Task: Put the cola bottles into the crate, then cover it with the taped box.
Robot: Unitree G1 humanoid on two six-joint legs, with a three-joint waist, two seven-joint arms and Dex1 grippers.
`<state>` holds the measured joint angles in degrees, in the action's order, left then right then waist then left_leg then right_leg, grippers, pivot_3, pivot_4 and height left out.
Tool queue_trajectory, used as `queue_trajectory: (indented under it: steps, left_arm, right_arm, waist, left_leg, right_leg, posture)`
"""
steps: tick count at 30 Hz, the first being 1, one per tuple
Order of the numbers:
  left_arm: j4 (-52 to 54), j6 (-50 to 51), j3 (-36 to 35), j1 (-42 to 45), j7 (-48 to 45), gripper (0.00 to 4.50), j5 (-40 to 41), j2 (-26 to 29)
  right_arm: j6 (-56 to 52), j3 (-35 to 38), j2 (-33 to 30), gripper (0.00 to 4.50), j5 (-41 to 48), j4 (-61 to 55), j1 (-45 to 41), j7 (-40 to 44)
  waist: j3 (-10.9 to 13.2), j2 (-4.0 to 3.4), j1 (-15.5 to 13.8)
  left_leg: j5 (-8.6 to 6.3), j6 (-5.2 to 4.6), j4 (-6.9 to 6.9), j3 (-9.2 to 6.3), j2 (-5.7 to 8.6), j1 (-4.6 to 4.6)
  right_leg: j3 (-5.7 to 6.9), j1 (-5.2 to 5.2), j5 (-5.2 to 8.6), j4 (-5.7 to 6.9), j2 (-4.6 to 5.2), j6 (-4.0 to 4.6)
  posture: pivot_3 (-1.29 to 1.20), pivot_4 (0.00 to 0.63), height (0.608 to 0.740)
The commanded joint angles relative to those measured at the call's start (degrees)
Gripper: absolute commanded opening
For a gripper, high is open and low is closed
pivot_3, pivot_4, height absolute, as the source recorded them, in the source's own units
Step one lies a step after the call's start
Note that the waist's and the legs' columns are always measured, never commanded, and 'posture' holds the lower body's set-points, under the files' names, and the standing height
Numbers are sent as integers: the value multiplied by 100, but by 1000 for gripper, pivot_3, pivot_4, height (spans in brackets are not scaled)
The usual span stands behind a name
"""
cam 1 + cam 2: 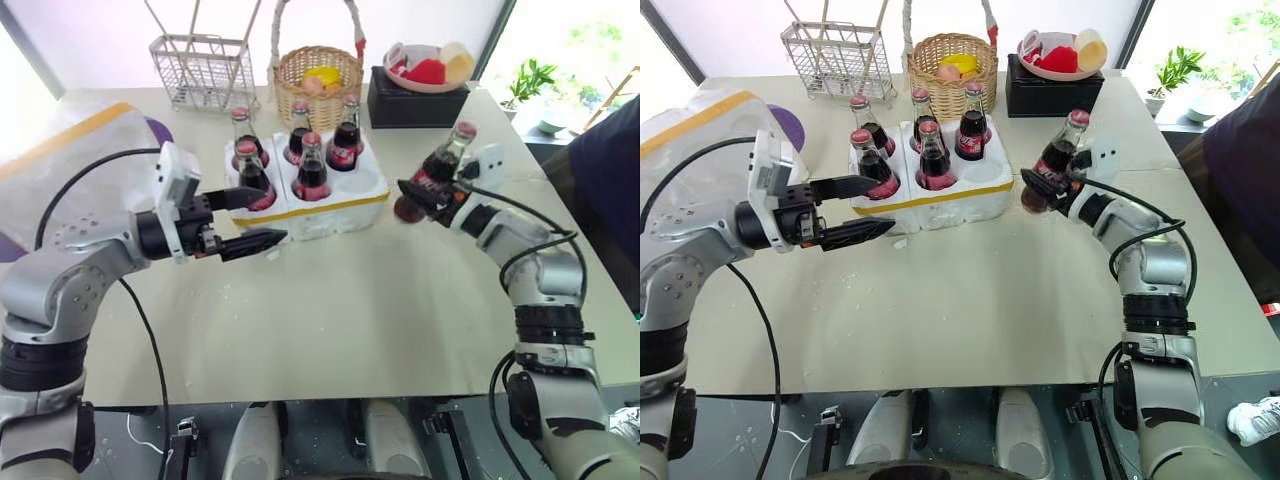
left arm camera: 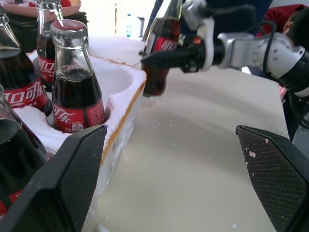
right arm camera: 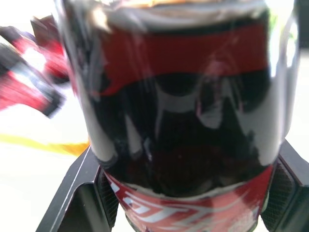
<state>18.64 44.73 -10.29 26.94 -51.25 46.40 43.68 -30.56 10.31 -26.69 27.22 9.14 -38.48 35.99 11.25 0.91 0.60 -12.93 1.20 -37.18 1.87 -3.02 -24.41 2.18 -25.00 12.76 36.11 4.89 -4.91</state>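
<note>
Table [image 1: 350, 320] bears crate [image 1: 330, 205]; right tool [image 1: 425, 195] pinches cola bottle [image 1: 435, 170], left tool [image 1: 250, 220] spread

1. A wire rack [image 1: 203, 68] stands at the far edge of the table [image 1: 360, 320], holding a few thin sticks.
2. A wicker basket [image 1: 318, 82] with a tall handle sits just beside it, with yellow and pale items inside.
3. A black box [image 1: 415, 103] carries a plate [image 1: 430, 68] of red and cream-coloured food.
4. A potted plant [image 1: 530, 80] stands beyond the table.
</note>
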Motion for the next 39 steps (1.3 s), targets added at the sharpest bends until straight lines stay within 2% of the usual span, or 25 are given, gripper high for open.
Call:
queue_trajectory:
  steps: [1, 4, 8, 11, 20, 26, 28, 30, 34, 37, 39]
  left_arm:
    - [225, -1, -236, -21, 92, 4500, 129, 64]
    - [224, -32, -232, -43, 137, 4500, 130, 61]
    - [217, -61, -222, -14, 196, 4500, 126, 37]
    - [233, -72, -229, -24, 226, 4500, 128, 33]
    - [345, -78, -323, -170, 349, 4500, 172, 34]
    - [384, -44, -439, -278, 391, 4500, 180, 90]
    - [368, -49, -505, -346, 377, 4500, 161, 166]
    - [352, -70, -572, -419, 350, 4500, 144, 263]
    - [147, -77, -1098, -804, -34, 4500, 52, 924]
    - [-326, -229, -1551, -1256, -710, 4500, -231, 1708]
    - [-1055, -531, -1877, -1609, -1400, 4500, -647, 2404]
  right_arm:
    - [47, 176, -110, 2851, 408, -693, -717, 239]
    - [-99, -25, 55, 2851, 503, -661, -1166, 310]
    - [170, -617, 212, 2851, 18, -386, -1456, 473]
    - [264, -748, 309, 2851, -50, -140, -1587, 598]
    - [949, -1408, 728, 2851, -1254, 1877, -1977, 251]
    - [1047, -1542, 845, 2851, -1620, 2527, -1996, 336]
    - [914, -1547, 842, 3893, -1636, 2548, -1980, 415]
    - [873, -1545, 836, 4373, -1642, 2492, -1953, 474]
    - [406, -1335, 591, 4373, -1348, 1685, -1882, 736]
    - [-310, -1050, 190, 4373, -909, 751, -1760, 1029]
    - [-785, -836, -219, 4373, -596, 91, -1614, 1242]
  waist:
    - [0, 0, 25]
    - [0, 0, 35]
    - [0, 0, 23]
    - [0, 1, -4]
    - [0, 1, 21]
    - [-2, 3, 40]
    - [-3, 6, 40]
    - [-3, 6, 41]
    - [-3, 4, 46]
    - [0, 1, 25]
    - [2, 0, 12]
  left_leg:
    - [0, 0, -1, 1, 0, 1]
    - [0, 0, 2, 1, -1, 2]
    - [0, 0, 3, -1, -7, 2]
    - [0, 0, 1, 0, -6, -2]
    - [0, 1, 2, 1, -5, -5]
    - [1, 1, 0, 2, -5, 4]
    - [3, 5, -2, 1, -6, 10]
    - [3, 5, -3, 1, -6, 17]
    - [3, 6, 2, 1, -7, 15]
    - [3, 6, 10, 1, -8, -1]
    - [3, 6, 13, 7, -9, -10]
  right_leg:
    - [-2, 0, 0, 0, 0, 0]
    - [-3, -2, 0, 2, -3, 0]
    - [-3, -2, 0, 1, -10, 1]
    - [-3, -2, 0, 0, -9, 1]
    - [-7, -5, 0, 0, -10, 1]
    - [-11, 1, -2, 3, -12, 2]
    - [-12, 7, -2, 4, -11, 3]
    - [-12, 14, -3, 3, -11, 4]
    - [-12, 9, -2, 3, -12, 4]
    - [-12, -14, -1, 5, -13, 6]
    - [-12, -25, -1, 4, -13, 6]
  posture:
    - [0, 150, 740]
    - [0, 150, 740]
    - [0, 150, 740]
    - [0, 150, 740]
    - [0, 150, 740]
    - [0, 150, 740]
    - [0, 150, 740]
    - [0, 150, 740]
    - [0, 150, 740]
    - [0, 150, 740]
    - [0, 150, 740]
